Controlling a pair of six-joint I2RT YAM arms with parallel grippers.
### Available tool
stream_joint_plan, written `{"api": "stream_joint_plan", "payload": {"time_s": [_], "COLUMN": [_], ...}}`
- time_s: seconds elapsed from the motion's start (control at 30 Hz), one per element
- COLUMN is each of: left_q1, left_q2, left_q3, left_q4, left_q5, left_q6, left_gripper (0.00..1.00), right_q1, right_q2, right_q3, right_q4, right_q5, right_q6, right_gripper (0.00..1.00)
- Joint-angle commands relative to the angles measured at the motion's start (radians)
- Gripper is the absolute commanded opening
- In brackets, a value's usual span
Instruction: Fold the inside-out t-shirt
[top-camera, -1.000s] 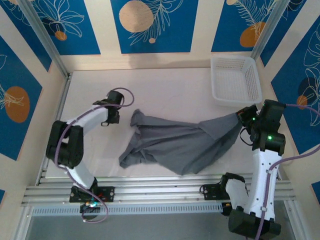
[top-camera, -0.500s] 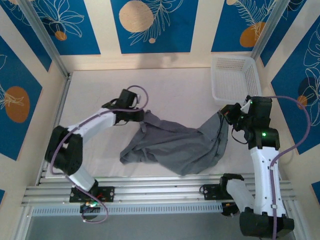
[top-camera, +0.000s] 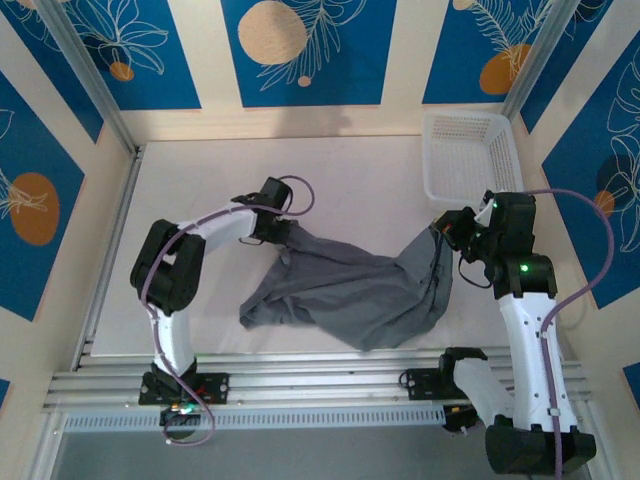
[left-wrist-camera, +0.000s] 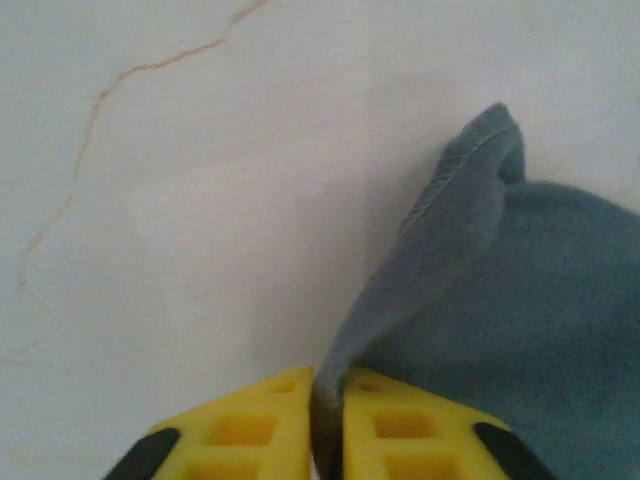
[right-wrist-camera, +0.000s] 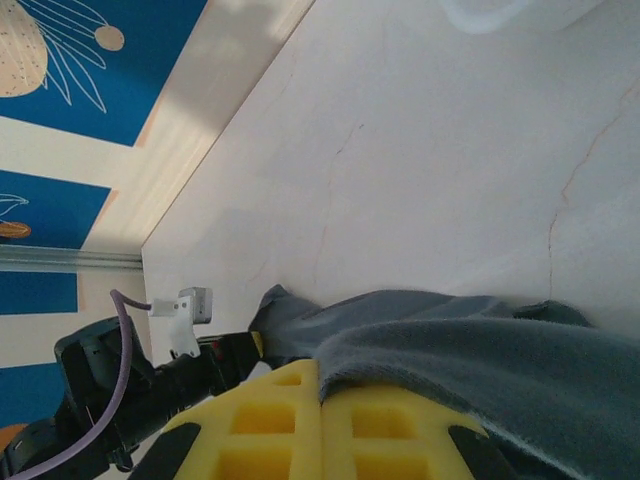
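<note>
Slate-grey soft fabric t-shirt (top-camera: 350, 290) lies crumpled across the middle of the pale tabletop (top-camera: 350, 180), and you hold it at both ends. Your left gripper (left-wrist-camera: 326, 395) is pinched on a hemmed edge at its far-left corner. Your right gripper (top-camera: 452, 228) clamps a raised fold near the white mesh basket (top-camera: 470, 155). This looks like the spreading stage, so next draw the two grips apart and lay the cloth flat before any fold.
</note>
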Motion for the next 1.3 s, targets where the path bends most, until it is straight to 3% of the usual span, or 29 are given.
{"api": "stream_joint_plan", "payload": {"time_s": [0.0, 0.13, 0.37, 0.53, 0.63, 0.7, 0.83, 0.93, 1.1, 1.27], "left_q1": [0.077, 0.143, 0.233, 0.328, 0.391, 0.43, 0.46, 0.459, 0.439, 0.399], "left_q2": [-0.058, -0.177, -0.493, -0.621, -0.693, -0.742, -0.834, -0.863, -0.85, -0.737], "left_q3": [-0.017, -0.072, -0.123, -0.054, -0.044, -0.032, -0.081, -0.24, -0.582, -0.681], "left_q4": [0.001, 0.06, 0.228, 0.161, 0.132, 0.075, -0.033, 0.009, 0.281, 0.336], "left_q5": [0.077, 0.309, 0.776, 0.902, 0.928, 0.89, 0.697, 0.647, 0.74, 0.695], "left_q6": [-0.004, -0.063, -0.232, -0.285, -0.284, -0.238, -0.113, -0.152, -0.318, -0.275], "left_gripper": [0.0, 0.0, 0.0, 0.0, 0.0, 0.0, 0.0, 0.0, 0.0, 0.0], "right_q1": [0.003, -0.003, -0.082, -0.204, -0.248, -0.267, -0.271, -0.268, -0.235, -0.185], "right_q2": [-0.014, -0.02, -0.003, 0.021, 0.03, 0.033, 0.031, 0.0, -0.033, 0.001], "right_q3": [0.002, 0.046, 0.249, 0.406, 0.468, 0.501, 0.495, 0.334, 0.028, -0.143], "right_q4": [-0.011, -0.017, 0.07, 0.111, 0.104, 0.1, 0.088, 0.133, 0.191, 0.186], "right_q5": [0.034, 0.058, -0.032, -0.089, -0.085, -0.082, -0.088, -0.141, -0.217, -0.199], "right_q6": [-0.004, 0.008, 0.114, 0.203, 0.208, 0.199, 0.2, 0.258, 0.265, 0.163], "right_gripper": [0.0, 0.0, 0.0, 0.0, 0.0, 0.0, 0.0, 0.0, 0.0, 0.0]}}
